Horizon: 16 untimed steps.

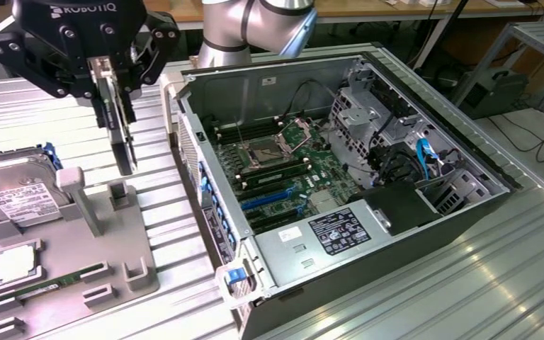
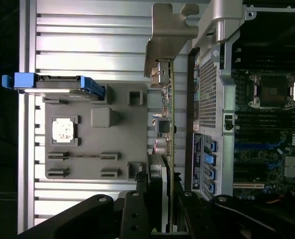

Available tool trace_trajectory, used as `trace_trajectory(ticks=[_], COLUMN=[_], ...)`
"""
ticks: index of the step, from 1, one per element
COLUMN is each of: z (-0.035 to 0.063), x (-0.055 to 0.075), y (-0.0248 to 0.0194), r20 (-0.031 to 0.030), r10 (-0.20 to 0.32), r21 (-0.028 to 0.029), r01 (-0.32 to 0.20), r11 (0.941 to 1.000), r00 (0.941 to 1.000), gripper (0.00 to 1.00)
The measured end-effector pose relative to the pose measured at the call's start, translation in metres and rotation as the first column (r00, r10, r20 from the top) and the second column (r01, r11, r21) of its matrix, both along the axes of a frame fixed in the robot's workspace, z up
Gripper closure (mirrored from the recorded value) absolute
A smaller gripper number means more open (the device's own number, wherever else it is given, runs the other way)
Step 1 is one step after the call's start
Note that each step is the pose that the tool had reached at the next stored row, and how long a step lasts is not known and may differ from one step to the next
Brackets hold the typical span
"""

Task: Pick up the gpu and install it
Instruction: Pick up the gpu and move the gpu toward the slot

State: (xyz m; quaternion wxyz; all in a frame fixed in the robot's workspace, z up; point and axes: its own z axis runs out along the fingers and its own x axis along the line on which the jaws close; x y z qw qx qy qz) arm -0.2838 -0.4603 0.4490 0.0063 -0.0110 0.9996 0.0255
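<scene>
In the exterior view, my main worry is the card's free end. The gpu (image 1: pixel 121 138) hangs on edge, clear of the grey fixture tray (image 1: pixel 74 273) and just outside the open computer case (image 1: pixel 185 134). Held only at its top, it could swing or twist in the grip, I judge. Its lower end could then strike the case wall or the posts of the tray. A tilted card would also miss the blue expansion slots (image 1: pixel 267 202) on the motherboard (image 1: pixel 296 166) and could jam or bend. The hard drive (image 1: pixel 17 195) lies well off to the exterior view's left, out of harm's way. The gripper (image 1: pixel 113 81) is closed partway, its jaws clamped on the upper end of the card and nothing else.

In the wrist view, I look along the card edge-on. The gpu (image 2: pixel 170 124) runs away from the camera with its silvery end bracket (image 2: pixel 170 32) at the far end. It sits between the tray (image 2: pixel 122 149) and the perforated rear wall of the case (image 2: pixel 207 99), near that wall. The bracket sticks out sideways, so I judge it the likeliest part to catch on the case rim. The gripper (image 2: pixel 165 221) has its dark fingers (image 2: pixel 135 214) narrowed onto the card's two faces, pinching its thin body.
</scene>
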Motion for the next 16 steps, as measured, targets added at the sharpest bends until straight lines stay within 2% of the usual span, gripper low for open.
trace_trajectory(ticks=[8,13,16], z=[0.0000,-0.0002,-0.0003], x=[0.011,0.049,0.060], y=[0.0000,0.0000,0.0000], r20=[-0.0001,0.0000,-0.0001], r10=[0.000,0.000,0.000], r21=[0.0000,0.0000,-0.0001], r01=[0.000,0.000,0.000], r11=[1.0000,1.0000,1.0000], r00=[1.0000,1.0000,1.0000], gripper=[0.72,0.72,0.72])
